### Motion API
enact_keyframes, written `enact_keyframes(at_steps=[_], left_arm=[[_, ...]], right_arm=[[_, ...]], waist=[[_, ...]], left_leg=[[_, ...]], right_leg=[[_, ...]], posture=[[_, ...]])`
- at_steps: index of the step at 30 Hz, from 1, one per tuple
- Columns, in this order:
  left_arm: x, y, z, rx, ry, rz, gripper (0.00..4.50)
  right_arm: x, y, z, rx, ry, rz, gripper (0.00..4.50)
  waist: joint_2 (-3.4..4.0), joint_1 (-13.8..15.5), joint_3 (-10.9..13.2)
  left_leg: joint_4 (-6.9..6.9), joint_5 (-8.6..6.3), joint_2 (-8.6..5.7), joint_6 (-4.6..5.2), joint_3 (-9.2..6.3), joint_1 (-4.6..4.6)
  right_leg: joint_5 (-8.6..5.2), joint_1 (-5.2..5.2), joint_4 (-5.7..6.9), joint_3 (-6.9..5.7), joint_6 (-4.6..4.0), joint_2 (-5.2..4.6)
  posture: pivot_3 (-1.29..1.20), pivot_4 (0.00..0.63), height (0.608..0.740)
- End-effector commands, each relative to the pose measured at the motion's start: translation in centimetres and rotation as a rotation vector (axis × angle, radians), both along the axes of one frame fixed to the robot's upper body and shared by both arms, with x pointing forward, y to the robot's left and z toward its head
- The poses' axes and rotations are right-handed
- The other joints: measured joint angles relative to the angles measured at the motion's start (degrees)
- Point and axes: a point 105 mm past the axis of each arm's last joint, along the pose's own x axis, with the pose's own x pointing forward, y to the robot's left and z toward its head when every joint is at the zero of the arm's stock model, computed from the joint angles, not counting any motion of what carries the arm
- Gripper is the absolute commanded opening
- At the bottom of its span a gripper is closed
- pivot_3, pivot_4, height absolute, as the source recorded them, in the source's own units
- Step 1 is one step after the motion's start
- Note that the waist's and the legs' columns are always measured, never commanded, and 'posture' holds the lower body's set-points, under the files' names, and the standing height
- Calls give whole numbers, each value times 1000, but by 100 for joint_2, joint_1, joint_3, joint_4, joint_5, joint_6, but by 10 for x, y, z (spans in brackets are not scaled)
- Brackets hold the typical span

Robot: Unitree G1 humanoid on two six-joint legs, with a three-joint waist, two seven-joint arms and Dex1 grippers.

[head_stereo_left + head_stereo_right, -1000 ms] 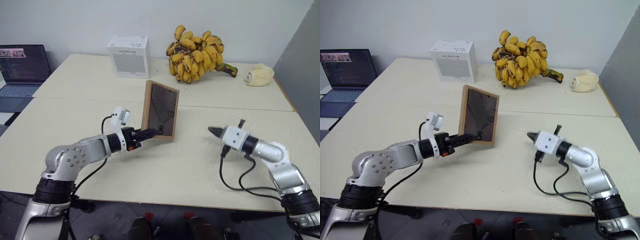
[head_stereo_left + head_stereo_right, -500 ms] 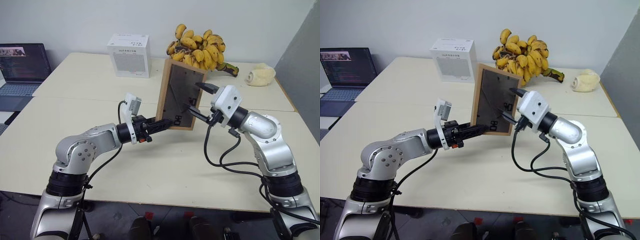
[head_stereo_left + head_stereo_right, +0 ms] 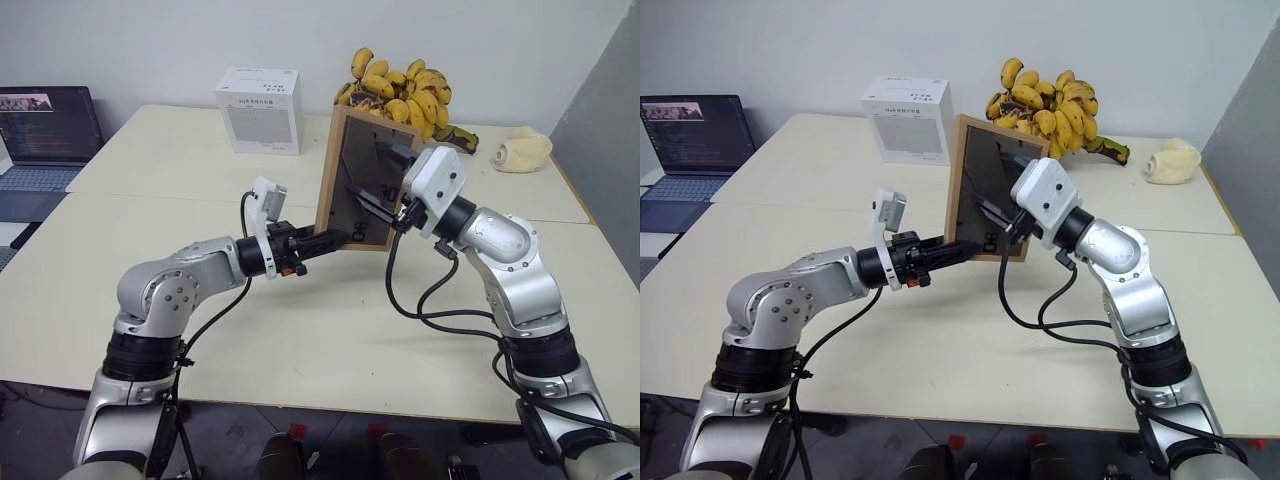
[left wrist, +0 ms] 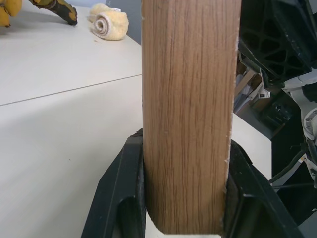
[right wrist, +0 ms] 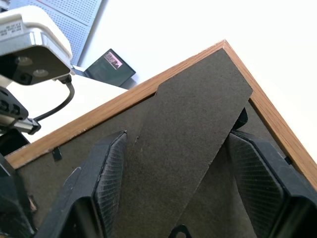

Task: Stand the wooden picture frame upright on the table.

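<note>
- Left arm bent up from the near bench edge, forearm running level toward 2 to 3 o'clock; left gripper (image 3: 322, 239) pinching the lower left edge of the wooden picture frame (image 3: 362, 180), black fingers (image 4: 124, 198) pressed against both faces of the wood.
- Right arm raised from 5 o'clock, elbow high, wrist turned toward 10 o'clock; right gripper (image 5: 173, 193) spread, its pads (image 5: 111, 173) standing on either side of the dark stand flap (image 5: 190, 144) on the frame's back, contact with the flap not clear.
- Frame held upright mid-bench, dark back panel facing the near side, picture side hidden; whether its bottom edge touches the bench (image 3: 300, 340): cannot tell.
- Frame's right side and part of the stand covered by the right gripper.
- Farther off at 11 o'clock a white box (image 3: 258, 110), at 12 o'clock bananas (image 3: 395, 95) partly behind the frame, at 1 o'clock a pale roll (image 3: 520, 150); laptop (image 3: 45, 140) at 9 o'clock cut off by the edge.
</note>
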Motion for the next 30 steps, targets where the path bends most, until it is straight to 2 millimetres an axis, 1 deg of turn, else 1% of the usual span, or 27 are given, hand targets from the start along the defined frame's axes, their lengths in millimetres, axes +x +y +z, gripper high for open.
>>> enact_keyframes(at_steps=[1,7,12,17,23,26,28,30], left_arm=[[6,-8,16,-11,-78,-28,1295],[26,-5,18,-2,-89,12,1295],[36,-2,23,4,-104,28,1295],[41,-1,33,-7,-118,34,1295],[38,-4,40,-18,-127,16,1295],[36,-6,40,-15,-131,9,1295],[35,-6,40,-15,-130,8,1295],[34,-6,39,-13,-130,6,1295]], right_arm=[[-16,8,16,22,-69,42,3261],[-17,-3,11,47,-38,-6,3261],[-19,-12,5,52,-17,-44,3261],[-17,-18,0,57,-5,-74,3261],[-13,-20,-1,39,-8,-81,3261],[-10,-23,1,41,-11,-91,3770],[-6,-24,0,-6,-29,-116,4247],[-4,-26,-4,-58,-34,-123,4247]], waist=[[0,1,0],[0,1,0],[0,1,0],[0,0,0],[0,0,0],[0,0,0],[0,0,0],[0,0,0]], left_leg=[[0,0,0,0,1,0],[0,0,-1,0,0,-1],[0,0,-1,0,-1,-6],[1,0,-1,0,-1,-9],[2,0,-1,0,-1,-12],[2,0,-1,0,-1,-16],[4,0,-1,0,-1,-17],[6,0,-1,0,-1,-18]], right_leg=[[0,0,1,1,0,0],[0,-1,1,0,0,0],[0,-5,2,-2,0,0],[0,-10,9,-2,0,1],[0,-16,11,-1,0,1],[0,-18,12,-1,0,1],[0,-19,13,-1,0,1],[0,-20,14,-1,0,0]], posture=[[0,150,740],[0,150,740],[0,150,740],[0,150,740],[0,150,740],[0,150,740],[0,150,740],[0,150,740]])
